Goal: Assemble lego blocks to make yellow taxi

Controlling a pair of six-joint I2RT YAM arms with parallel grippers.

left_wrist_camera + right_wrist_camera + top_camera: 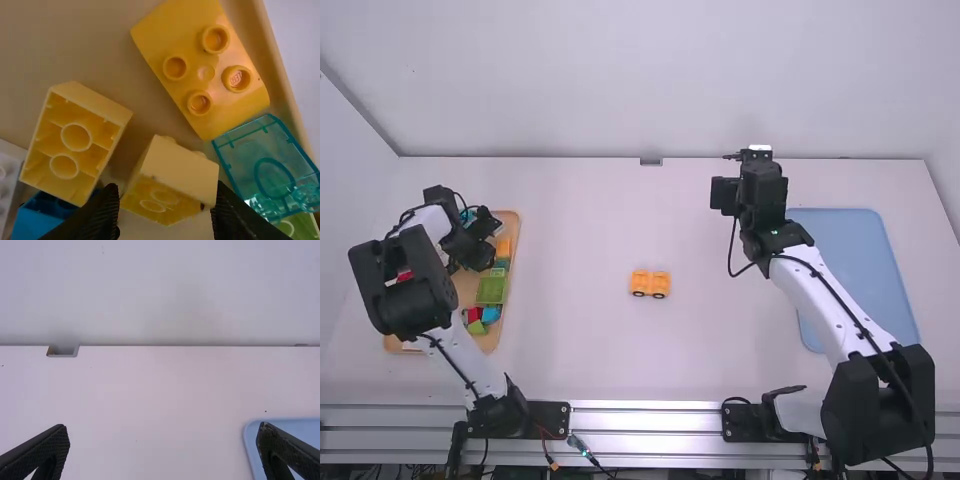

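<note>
The left gripper (492, 228) is low over the blocks at the left. In the left wrist view that gripper (167, 202) is closing on a tilted yellow block (175, 170), its hollow underside partly showing. Beside it lie an upturned yellow block (72, 140) and a yellow block with round studs up (205, 65). A small orange-yellow car-like piece (650, 284) with dark wheels stands mid-table. At the back right, the right gripper (752, 153) is held up; in the right wrist view this gripper (162, 447) is open with nothing between its fingers.
A tan tray (510, 338) holds green, red and blue blocks. Near the yellow ones lie a clear teal block (270, 167), a blue block (37, 220) and a white block (10, 175). A blue tray (850, 260) lies at the right.
</note>
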